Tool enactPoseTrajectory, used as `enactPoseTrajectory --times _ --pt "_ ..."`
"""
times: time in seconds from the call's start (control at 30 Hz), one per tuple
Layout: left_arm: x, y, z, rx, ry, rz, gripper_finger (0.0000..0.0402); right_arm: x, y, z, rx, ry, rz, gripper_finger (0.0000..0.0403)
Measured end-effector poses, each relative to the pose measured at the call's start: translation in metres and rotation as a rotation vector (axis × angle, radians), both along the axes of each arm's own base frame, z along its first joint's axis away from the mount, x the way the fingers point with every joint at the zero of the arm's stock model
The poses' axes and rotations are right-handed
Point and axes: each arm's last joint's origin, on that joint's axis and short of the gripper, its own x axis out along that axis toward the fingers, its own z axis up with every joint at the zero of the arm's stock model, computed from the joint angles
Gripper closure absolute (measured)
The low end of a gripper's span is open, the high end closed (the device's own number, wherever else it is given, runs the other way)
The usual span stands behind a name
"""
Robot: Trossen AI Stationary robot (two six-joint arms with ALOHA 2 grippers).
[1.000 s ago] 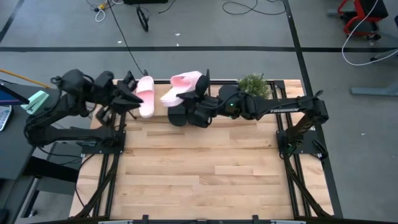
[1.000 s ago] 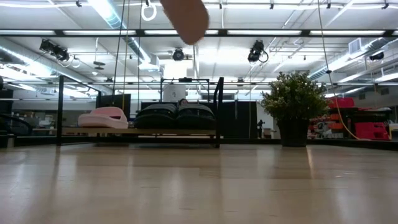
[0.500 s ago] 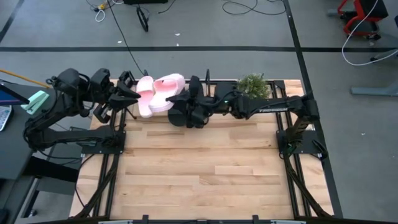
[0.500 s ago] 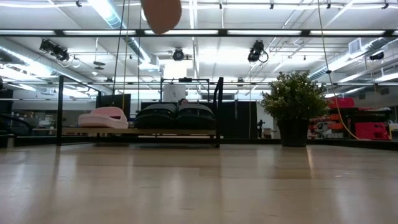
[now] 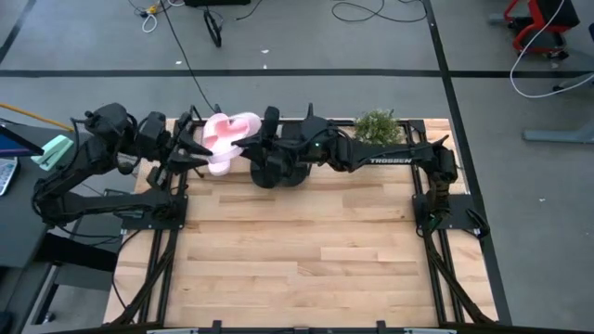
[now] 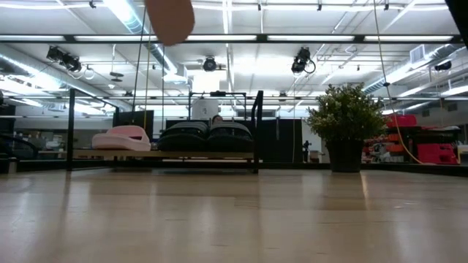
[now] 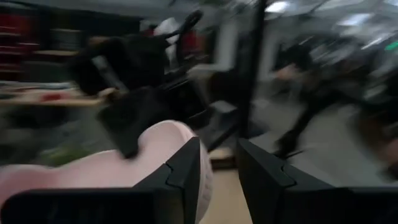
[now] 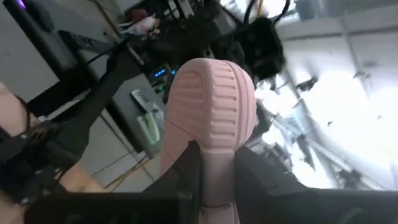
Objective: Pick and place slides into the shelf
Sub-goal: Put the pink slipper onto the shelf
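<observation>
Seen from the bare wooden table (image 6: 234, 219), the low black-barred shelf (image 5: 246, 153) at its far edge holds two black slides (image 6: 208, 136) and one pale pink ribbed slide (image 6: 121, 137). Above it, the right gripper (image 8: 214, 158) has its fingers clamped on the second pink slide (image 8: 208, 106) (light, stiff foam; a sole-edge grip suits). The left gripper (image 7: 217, 165), fingers apart, crowds the gap.

"TROSSEN" in white on right arm (image 5: 390, 160); no other legible txt.

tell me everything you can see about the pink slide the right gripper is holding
The pink slide is pale pink with a ribbed sole, which faces the right wrist camera. The right gripper is shut on one end, holding it in the air over the shelf, above the pink slide already resting there.
</observation>
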Motion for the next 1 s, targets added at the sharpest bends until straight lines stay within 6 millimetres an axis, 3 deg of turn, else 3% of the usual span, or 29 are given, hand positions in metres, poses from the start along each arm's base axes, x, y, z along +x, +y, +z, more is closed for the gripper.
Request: enactPoseTrajectory --times 0.17,0.27,0.4,0.73,1.0 --pt "-0.021 -0.001 0.006 0.216 0.156 0.277 0.0284 0.0 -0.007 -0.002 0.04 0.016 -0.028 0.0339" --pt "-0.027 -0.001 0.011 0.318 0.236 0.367 0.0274 -0.001 -0.011 0.0 0.066 -0.002 -0.02 0.0339" --pt "-0.031 0.001 0.016 0.408 0.313 0.468 0.0252 0.007 -0.02 -0.01 0.076 -0.008 -0.028 0.0339" --pt "-0.029 0.002 0.013 0.432 0.353 0.47 0.0187 0.031 -0.04 -0.053 0.129 0.065 -0.057 0.034" --pt "-0.011 0.009 0.001 0.388 0.49 0.431 0.0162 0.033 -0.052 -0.058 0.134 0.052 -0.072 0.034"
